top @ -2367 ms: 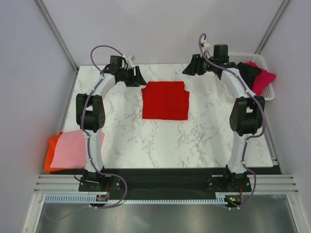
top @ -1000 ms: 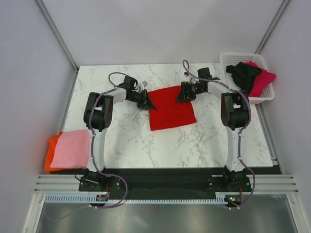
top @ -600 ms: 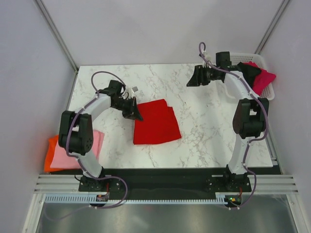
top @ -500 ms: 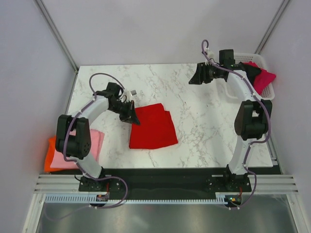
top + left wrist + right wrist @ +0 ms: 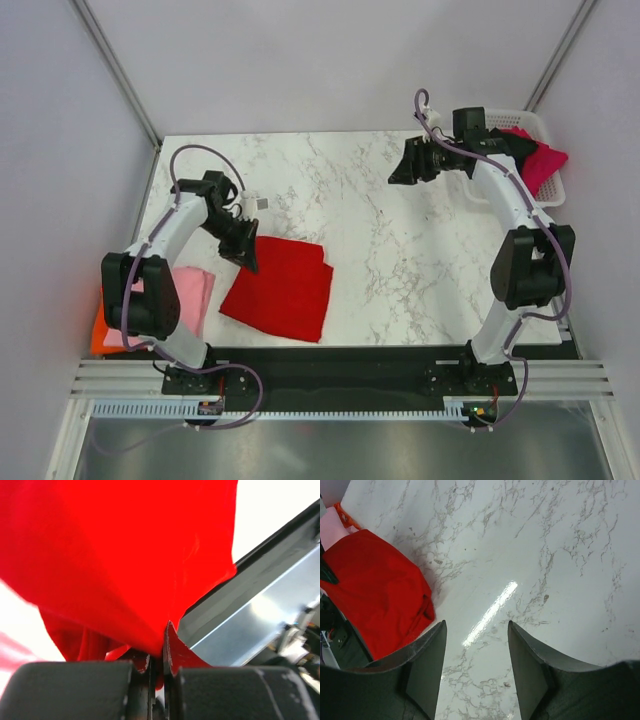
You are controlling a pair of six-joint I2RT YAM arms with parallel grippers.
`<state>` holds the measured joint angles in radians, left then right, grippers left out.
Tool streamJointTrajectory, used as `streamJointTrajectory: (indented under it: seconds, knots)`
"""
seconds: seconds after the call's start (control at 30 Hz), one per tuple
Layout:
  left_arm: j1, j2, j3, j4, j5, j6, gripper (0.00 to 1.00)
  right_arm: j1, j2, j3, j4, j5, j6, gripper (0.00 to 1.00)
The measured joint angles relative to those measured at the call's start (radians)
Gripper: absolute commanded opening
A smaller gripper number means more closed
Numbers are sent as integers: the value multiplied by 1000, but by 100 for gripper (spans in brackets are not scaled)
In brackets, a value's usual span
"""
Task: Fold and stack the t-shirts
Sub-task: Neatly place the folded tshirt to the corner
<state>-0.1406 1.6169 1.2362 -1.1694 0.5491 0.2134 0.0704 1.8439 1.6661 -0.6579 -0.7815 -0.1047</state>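
A folded bright red t-shirt (image 5: 285, 295) lies tilted at the table's near left, one edge at the front rim. My left gripper (image 5: 245, 260) is shut on its left edge. In the left wrist view the red cloth (image 5: 120, 555) fills about half the frame and is pinched between the shut jaws (image 5: 157, 652). My right gripper (image 5: 398, 172) hangs open over bare marble at the far right, holding nothing. Its wrist view shows the gripper (image 5: 476, 630) open, with the red t-shirt (image 5: 375, 595) well beyond it. A light pink t-shirt (image 5: 195, 290) rests on an orange one (image 5: 98, 335) at the left edge.
A white lattice basket (image 5: 556, 190) at the far right corner holds a black t-shirt (image 5: 518, 147) and a magenta one (image 5: 547, 160). Grey walls close in both sides. The black base rail (image 5: 340, 360) runs along the table's near edge.
My left gripper has dragged the red t-shirt from the table's middle back toward the near left, beside the pink stack. The right gripper has stayed open near the basket.
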Motion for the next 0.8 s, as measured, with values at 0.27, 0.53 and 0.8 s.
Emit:
streamJointTrajectory:
  seconds: [0.27,0.53,0.8]
  knots:
    - [68,-74,26,-117,-93,149,2,6,-101,-56,0,-10,-6,60]
    - [163,-215,-9,-163,-206,229,2,20,-101,-75,-1,-21,-7,59]
    - [335,-304,-9,-165,-362,338,2,42,-89,-75,-1,-39,-17,59]
